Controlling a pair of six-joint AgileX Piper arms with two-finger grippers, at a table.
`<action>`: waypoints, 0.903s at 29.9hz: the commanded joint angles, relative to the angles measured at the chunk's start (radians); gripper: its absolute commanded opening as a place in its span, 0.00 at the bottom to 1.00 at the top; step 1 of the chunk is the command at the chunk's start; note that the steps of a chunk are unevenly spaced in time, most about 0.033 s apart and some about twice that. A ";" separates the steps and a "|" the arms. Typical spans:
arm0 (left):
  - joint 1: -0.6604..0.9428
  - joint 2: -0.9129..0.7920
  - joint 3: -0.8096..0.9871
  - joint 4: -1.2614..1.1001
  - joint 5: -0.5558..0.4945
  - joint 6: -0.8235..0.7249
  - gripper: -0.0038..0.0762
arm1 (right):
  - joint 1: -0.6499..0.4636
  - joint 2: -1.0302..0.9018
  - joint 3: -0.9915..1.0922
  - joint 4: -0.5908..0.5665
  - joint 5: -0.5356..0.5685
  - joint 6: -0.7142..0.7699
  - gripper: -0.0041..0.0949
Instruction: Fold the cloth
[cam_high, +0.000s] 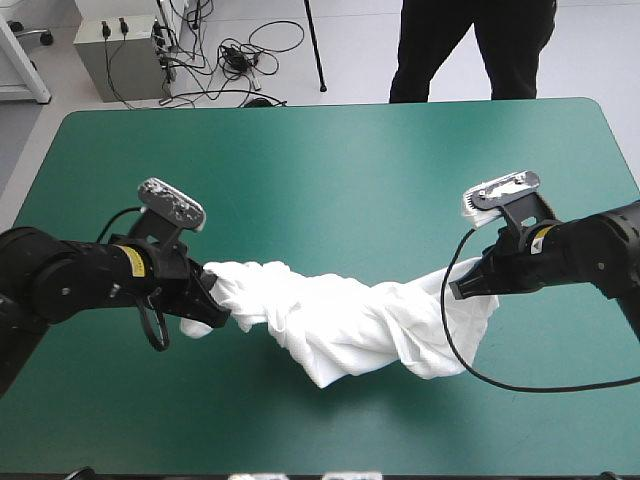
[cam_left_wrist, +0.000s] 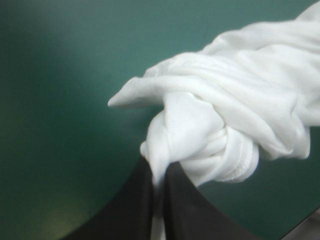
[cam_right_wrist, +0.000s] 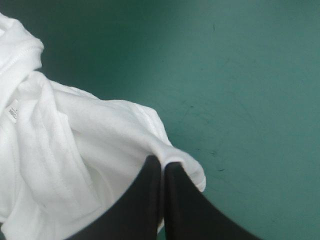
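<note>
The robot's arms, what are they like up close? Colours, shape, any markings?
The left arm and right arm are bulky, black, with rounded joints; each bears a small yellow label near the wrist. The left gripper and right gripper each have two broad, curved black fingers like fins.

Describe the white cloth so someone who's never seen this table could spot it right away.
Start at the teal-green table; toward its near edge lies the T-shirt. It is the only white thing on it, a twisted rope of fabric, each end pinched in a pair of shut black jaws.
</note>
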 joint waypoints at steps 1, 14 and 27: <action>0.000 0.018 0.063 0.047 -0.069 -0.019 0.04 | 0.002 0.033 -0.004 -0.067 -0.090 -0.013 0.02; 0.002 0.289 0.135 0.182 -0.259 -0.023 0.04 | 0.000 0.343 -0.004 -0.292 -0.278 0.029 0.02; 0.139 0.415 0.135 0.171 -0.309 -0.056 0.06 | 0.000 0.447 -0.008 -0.454 -0.371 0.159 0.07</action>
